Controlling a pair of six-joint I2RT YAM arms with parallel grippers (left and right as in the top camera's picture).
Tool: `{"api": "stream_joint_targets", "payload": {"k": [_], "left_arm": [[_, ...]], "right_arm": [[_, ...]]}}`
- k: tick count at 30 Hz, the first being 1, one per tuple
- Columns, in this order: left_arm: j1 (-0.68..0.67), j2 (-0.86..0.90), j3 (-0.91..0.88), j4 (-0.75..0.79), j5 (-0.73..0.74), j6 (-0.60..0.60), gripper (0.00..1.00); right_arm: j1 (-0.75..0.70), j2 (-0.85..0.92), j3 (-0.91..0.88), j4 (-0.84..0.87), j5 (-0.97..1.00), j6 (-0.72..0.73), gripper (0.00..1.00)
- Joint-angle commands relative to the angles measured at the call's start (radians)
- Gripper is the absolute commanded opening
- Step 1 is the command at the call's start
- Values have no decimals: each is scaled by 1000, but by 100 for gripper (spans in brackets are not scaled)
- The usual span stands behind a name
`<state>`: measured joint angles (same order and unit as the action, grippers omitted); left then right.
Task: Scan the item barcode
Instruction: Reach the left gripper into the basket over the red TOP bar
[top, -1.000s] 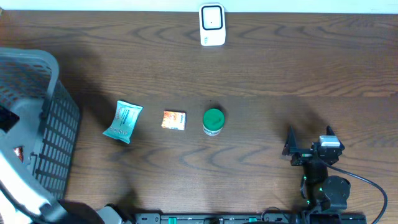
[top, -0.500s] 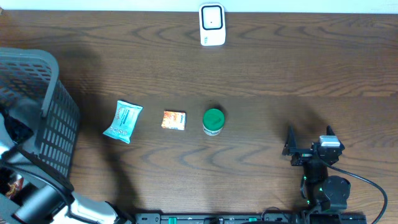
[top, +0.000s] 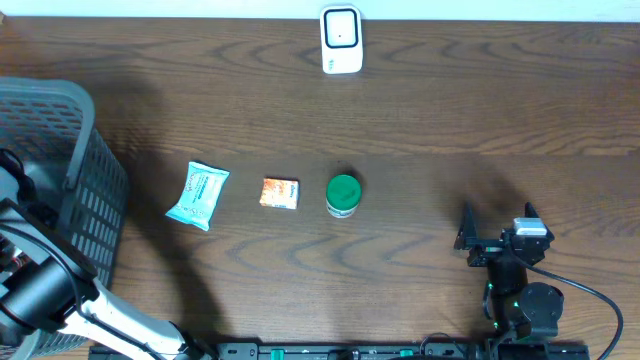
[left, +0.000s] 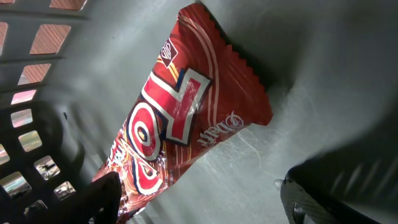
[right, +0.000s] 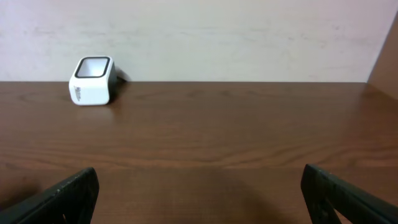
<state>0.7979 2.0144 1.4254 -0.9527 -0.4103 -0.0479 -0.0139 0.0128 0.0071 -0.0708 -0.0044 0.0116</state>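
Observation:
A red snack packet (left: 180, 118) lies slantwise on the grey floor of the basket (top: 95, 190). My left gripper (left: 199, 190) is down inside the basket, open, its jaws wide apart. Its left finger (left: 102, 199) overlaps the packet's lower end; the right finger (left: 336, 193) is well clear of it, over bare floor. The white barcode scanner (top: 341, 40) stands at the table's far edge, also in the right wrist view as the scanner (right: 93, 81). My right gripper (top: 497, 228) rests open at the near right, nothing between its fingers (right: 62, 199).
On the table lie a teal wipes packet (top: 198, 196), a small orange packet (top: 279, 193) and a green-lidded jar (top: 343, 195) in a row. The basket's slotted walls (left: 31, 118) close in on the left gripper. A pale wall (right: 199, 37) runs behind the scanner.
In the overhead view my left arm has shifted over the basket, swinging down and further in. The right arm and the table items have not moved.

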Motion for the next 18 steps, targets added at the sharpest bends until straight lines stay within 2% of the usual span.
{"api": "stream_joint_targets", "payload": {"k": [1,8,10,11,12,14,18], "left_arm": [[45,85,-49,20,-29,-14,83],[125,88,-94,75,-28,-42,84],[151,88,-95,80,-26,-79,79],[160,89,-95,82,-19,-89,62],[172,89,-96,89,9,-88,38],[179,89,-96,98,45,-86,8],[171,85,-94,99,86,-80,7]], "right_arm": [[-2,-2,-2,-4,3,10,99],[-2,-1,-2,-4,3,10,99],[-2,-1,-2,-4,3,10,99],[-2,-1,-2,-4,3,10,99],[-2,-1,-2,-4,3,10,99],[-2,-1,-2,-4,3,10,99],[-2,-1,-2,-4,3,10,99]]}}
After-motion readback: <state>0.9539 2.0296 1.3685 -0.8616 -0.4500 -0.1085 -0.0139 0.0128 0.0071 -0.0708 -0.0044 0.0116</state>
